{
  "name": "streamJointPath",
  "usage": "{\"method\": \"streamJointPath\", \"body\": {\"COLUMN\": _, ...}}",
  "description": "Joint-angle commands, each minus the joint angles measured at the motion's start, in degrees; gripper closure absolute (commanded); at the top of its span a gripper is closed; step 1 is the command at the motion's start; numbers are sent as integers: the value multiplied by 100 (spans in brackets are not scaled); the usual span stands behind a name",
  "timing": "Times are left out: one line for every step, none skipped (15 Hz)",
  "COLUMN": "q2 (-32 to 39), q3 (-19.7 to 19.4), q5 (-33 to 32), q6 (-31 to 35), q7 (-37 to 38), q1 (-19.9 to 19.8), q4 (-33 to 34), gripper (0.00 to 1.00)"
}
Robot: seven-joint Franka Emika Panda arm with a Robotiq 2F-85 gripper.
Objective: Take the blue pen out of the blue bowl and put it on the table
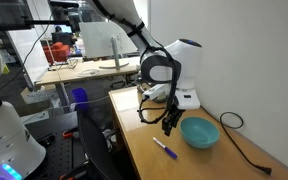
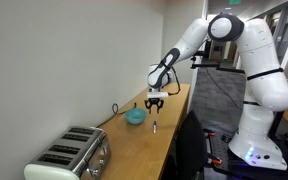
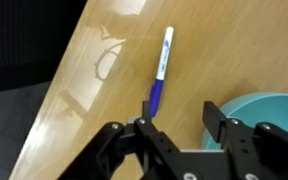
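The blue pen (image 3: 160,70) lies flat on the table (image 3: 214,50), just beside the blue bowl (image 3: 274,105) and outside it; the gripper (image 3: 179,120) hangs above, jaws spread wide, holding nothing; the placing looks done; next, a straight lift away, clear of pen.

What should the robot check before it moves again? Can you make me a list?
1. The blue pen is out of the blue bowl: ok.
2. The pen lies flat on the table: ok.
3. Jaws open, holding nothing: ok.
4. The gripper hangs above the pen, not touching it: ok.
5. The black cable is beyond the bowl, away from the pen: ok.
6. The pen will not roll: cannot tell.
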Motion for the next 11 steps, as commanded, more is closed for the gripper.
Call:
{"method": "streamJointPath", "body": {"q2": -397, "q3": -54, "q5": -335, "q6": -144, "q7": -69, "q1": 160, "q4": -103, "gripper": 9}}
{"method": "streamJointPath", "body": {"q2": -512, "q3": -74, "q5": -504, "q6": -169, "q7": -51, "q1": 219, "q4": -119, "gripper": 0}}
{"method": "streamJointPath", "body": {"q2": -633, "q3": -76, "q5": -664, "q6": -176, "q7": -56, "q1": 257, "q4": -135, "gripper": 0}}
{"method": "streamJointPath", "body": {"q2": -751, "q3": -74, "q5": -829, "q6": -200, "q7": -52, "q1": 284, "q4": -144, "gripper": 0}}
{"method": "streamJointPath", "body": {"q2": -858, "q3": -32, "q5": -947, "q6": -271, "q7": -146, "q1": 271, "q4": -134, "gripper": 0}}
{"method": "streamJointPath", "body": {"q2": -943, "q3": -15, "q5": -1091, "q6": -297, "q7": -175, "q1": 267, "q4": -126, "gripper": 0}}
{"method": "streamJointPath", "body": {"q2": -1007, "q3": 13, "q5": -1192, "q6": -319, "q7": -195, "q1": 256, "q4": -111, "gripper": 0}}
{"method": "streamJointPath", "body": {"q2": -1067, "q3": 39, "q5": -1257, "q6": -343, "q7": -227, "q1": 229, "q4": -109, "gripper": 0}}
{"method": "streamJointPath", "body": {"q2": -1092, "q3": 68, "q5": -1302, "q6": -346, "q7": -248, "q1": 216, "q4": -97, "gripper": 0}}
{"method": "streamJointPath", "body": {"q2": -1117, "q3": 88, "q5": -1361, "q6": -381, "q7": -331, "q1": 208, "q4": -85, "gripper": 0}}
{"method": "streamJointPath", "body": {"q2": -1135, "q3": 117, "q5": -1397, "q6": -359, "q7": -449, "q1": 202, "q4": -90, "gripper": 0}}
